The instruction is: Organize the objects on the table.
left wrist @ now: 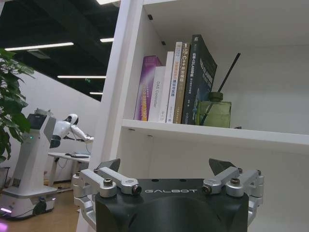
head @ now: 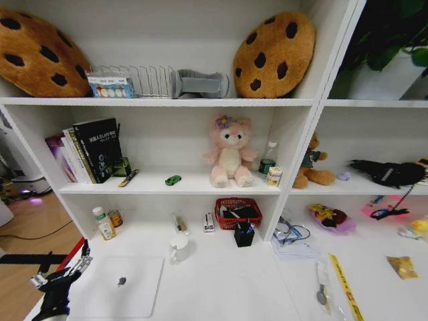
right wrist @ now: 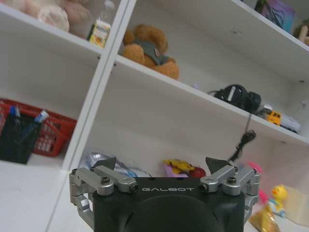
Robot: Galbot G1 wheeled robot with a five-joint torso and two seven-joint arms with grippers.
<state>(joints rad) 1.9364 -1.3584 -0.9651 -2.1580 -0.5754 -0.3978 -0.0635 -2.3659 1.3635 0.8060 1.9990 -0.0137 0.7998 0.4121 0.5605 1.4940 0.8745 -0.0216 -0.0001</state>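
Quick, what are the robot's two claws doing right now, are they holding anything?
Left gripper: open, holding nothing, beside the bookshelf.
Right gripper: open, holding nothing, facing the shelves.

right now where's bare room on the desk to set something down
Open patches on the white desk: between the closed laptop and the yellow tape strip, in front of the black pen cup. Crowded: the back row from the bottles to the red basket, and the right bay with its toys and papers. The left gripper hovers beside the laptop.
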